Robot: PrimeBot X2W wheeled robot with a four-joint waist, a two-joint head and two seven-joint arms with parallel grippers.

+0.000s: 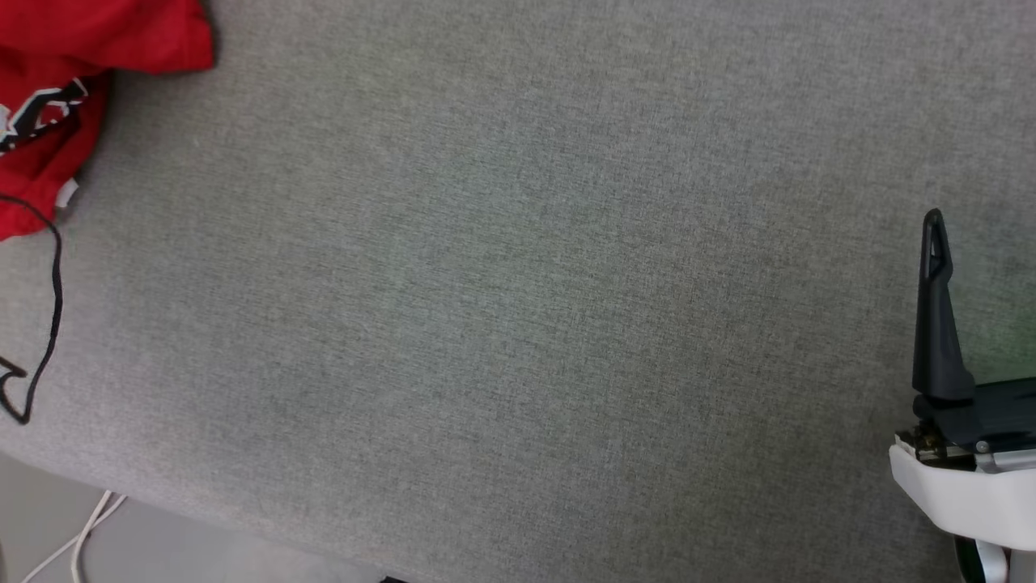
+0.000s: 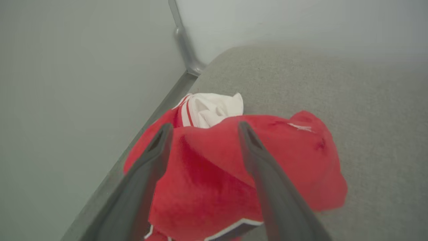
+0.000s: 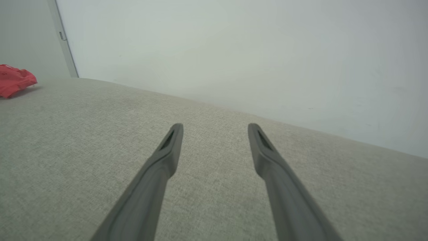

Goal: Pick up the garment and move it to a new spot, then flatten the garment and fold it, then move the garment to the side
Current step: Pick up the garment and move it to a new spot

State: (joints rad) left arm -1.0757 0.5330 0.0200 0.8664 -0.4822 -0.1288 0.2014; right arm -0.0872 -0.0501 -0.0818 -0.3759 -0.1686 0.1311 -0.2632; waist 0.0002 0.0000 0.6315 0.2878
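The garment (image 1: 48, 97), a crumpled red jersey with black white-outlined lettering, lies at the far left corner of the grey padded surface (image 1: 518, 283). In the left wrist view the garment (image 2: 207, 180) is bunched up, and a white sleeve with red stripes (image 2: 214, 108) shows at its far end. My left gripper (image 2: 204, 129) is open, and its two fingers straddle a raised red fold; I cannot tell whether they touch it. My right gripper (image 3: 215, 129) stands open over bare grey cloth, far from the garment (image 3: 15, 80). One of its dark fingers (image 1: 935, 267) rises at the right edge of the head view.
A thin black cable (image 1: 55, 300) hangs across the garment's edge at the left. White cables (image 1: 81, 538) lie on the floor below the surface's front edge. A pale wall (image 3: 234, 50) with a metal corner strip (image 2: 187, 50) bounds the far side.
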